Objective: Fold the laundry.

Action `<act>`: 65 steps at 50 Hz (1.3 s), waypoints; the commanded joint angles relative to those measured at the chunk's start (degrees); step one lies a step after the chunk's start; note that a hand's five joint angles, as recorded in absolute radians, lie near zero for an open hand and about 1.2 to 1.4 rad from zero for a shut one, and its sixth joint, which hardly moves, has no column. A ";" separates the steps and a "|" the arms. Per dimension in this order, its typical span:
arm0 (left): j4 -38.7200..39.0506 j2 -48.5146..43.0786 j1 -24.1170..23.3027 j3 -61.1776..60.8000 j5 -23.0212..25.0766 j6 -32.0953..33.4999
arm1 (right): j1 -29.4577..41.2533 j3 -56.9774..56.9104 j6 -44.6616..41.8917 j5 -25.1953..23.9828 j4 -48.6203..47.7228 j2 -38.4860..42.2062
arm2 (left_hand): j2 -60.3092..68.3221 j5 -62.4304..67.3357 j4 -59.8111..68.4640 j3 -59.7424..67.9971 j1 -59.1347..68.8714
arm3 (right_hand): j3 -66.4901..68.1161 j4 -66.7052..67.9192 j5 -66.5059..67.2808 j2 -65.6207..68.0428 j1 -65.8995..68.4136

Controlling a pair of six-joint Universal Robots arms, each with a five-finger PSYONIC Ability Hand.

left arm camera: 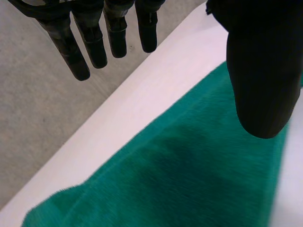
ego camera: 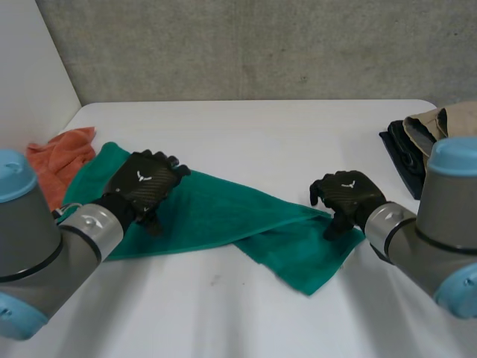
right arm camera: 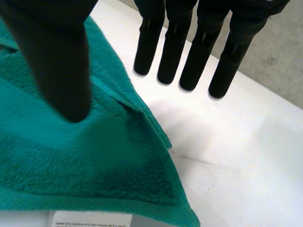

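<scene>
Green towel (ego camera: 223, 216) on white table (ego camera: 261, 127), orange cloth (ego camera: 59, 160) beside it

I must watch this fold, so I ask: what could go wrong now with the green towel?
1. The left hand and the right hand are open over the green towel; a grasp may miss.
2. By the right hand the towel lies doubled, so it might catch one layer only.
3. The orange cloth beside the towel could get dragged.
</scene>
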 commanded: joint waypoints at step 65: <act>-5.86 -1.17 4.67 -7.25 -13.11 -19.91 | 17.94 -18.93 -4.12 4.82 9.42 -19.24 | -6.10 -5.20 -5.75 -6.08 -5.64 | 42.13 42.17 42.89 42.59 43.07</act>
